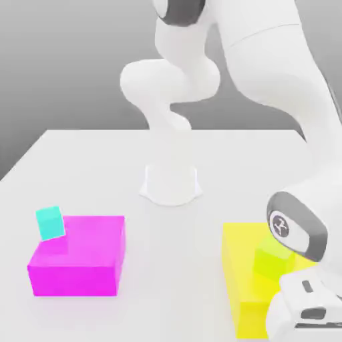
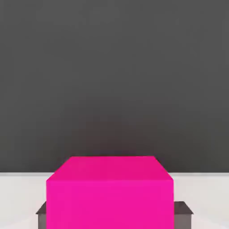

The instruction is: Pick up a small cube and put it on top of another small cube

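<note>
A small pinkish-red cube (image 2: 109, 192) sits between the two dark fingers (image 2: 184, 214) of my gripper (image 2: 114, 215), which press against its two sides. The gripper is shut on it. In the exterior view the white hand (image 1: 304, 308) is at the lower right edge, in front of a flat yellow block (image 1: 242, 284). A small lime cube (image 1: 270, 260) rests on that yellow block, just behind the hand. A small teal cube (image 1: 51, 222) stands tilted on the back left corner of a large flat magenta block (image 1: 83, 264).
The arm's white base (image 1: 171, 184) stands at the middle of the white table (image 1: 100, 167). The arm's links curve over the exterior view's right side, above the yellow block. Bare table lies between the magenta and yellow blocks.
</note>
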You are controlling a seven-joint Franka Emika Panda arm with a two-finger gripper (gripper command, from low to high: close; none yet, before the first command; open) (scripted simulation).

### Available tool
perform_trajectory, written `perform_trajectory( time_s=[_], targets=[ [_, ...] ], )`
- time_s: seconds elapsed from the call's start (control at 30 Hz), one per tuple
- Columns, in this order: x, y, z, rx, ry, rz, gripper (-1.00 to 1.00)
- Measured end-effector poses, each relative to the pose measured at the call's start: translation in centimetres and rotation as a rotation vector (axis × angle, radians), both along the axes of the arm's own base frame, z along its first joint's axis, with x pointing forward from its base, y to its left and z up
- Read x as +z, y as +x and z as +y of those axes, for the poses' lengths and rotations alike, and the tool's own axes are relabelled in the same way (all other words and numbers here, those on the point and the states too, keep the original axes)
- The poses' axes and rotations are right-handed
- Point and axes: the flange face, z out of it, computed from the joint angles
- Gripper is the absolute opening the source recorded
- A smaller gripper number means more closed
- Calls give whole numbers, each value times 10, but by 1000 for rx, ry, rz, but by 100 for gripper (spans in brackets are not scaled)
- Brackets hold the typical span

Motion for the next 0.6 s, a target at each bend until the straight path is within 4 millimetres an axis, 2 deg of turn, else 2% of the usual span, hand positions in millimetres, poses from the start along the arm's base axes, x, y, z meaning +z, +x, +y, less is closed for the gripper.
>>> perform_trajectory(
  time_s=[0.03,0.07,0.23,0.4,0.6],
  targets=[
    [-5,0,0,0,0,0,-100],
    [1,0,0,0,-1,1,-100],
    [67,-5,-2,29,1,1,-100],
    [120,-32,-17,179,3,2,-100],
    [171,-73,-37,370,3,2,-100]
  ],
)
